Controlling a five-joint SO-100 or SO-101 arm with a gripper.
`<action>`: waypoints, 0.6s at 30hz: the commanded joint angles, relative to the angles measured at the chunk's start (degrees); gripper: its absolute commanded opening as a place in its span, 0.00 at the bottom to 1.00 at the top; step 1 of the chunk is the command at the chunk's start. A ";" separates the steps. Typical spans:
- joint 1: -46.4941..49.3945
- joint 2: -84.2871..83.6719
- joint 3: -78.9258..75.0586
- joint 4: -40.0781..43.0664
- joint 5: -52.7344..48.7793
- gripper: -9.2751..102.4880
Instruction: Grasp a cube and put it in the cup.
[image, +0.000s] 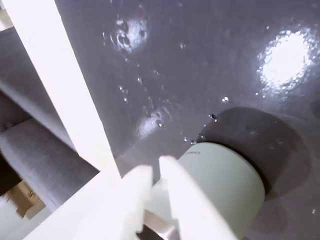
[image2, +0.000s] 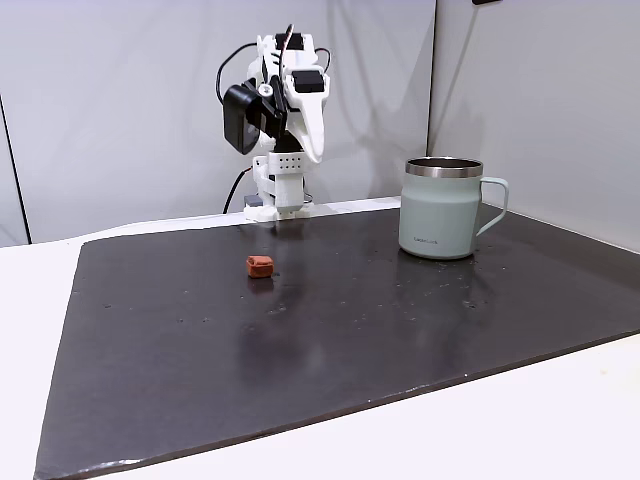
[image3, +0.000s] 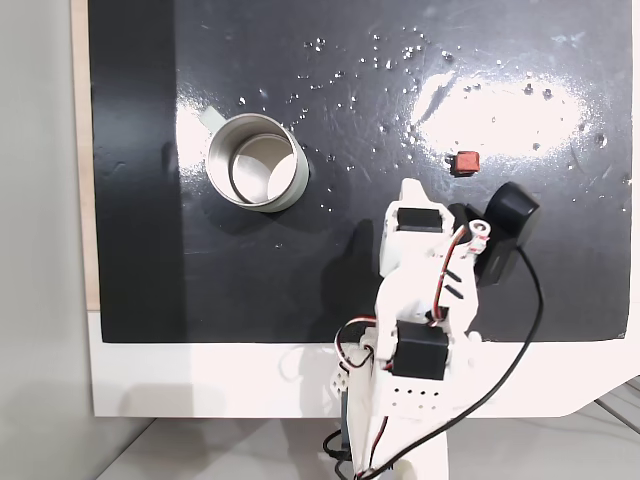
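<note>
In a fixed view from the front, the cube sits alone on the dark mat, nearer than the rest and left of centre. Farther back and to the right stands the cup, upright, its handle pointing right, well apart from the cube; small dark lettering low on its wall is too small to read. At the far edge the white arm reaches out from its base, its gripper above the mat. In the wrist view the gripper has its white fingers nearly together with a narrow gap between them and nothing in it, the cup's wall showing just behind.
</note>
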 joint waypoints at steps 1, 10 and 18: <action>3.25 -6.50 -12.57 3.52 -2.81 0.08; 12.22 -22.32 -26.28 6.94 -9.67 0.08; 15.64 -37.88 -38.14 10.55 -13.27 0.08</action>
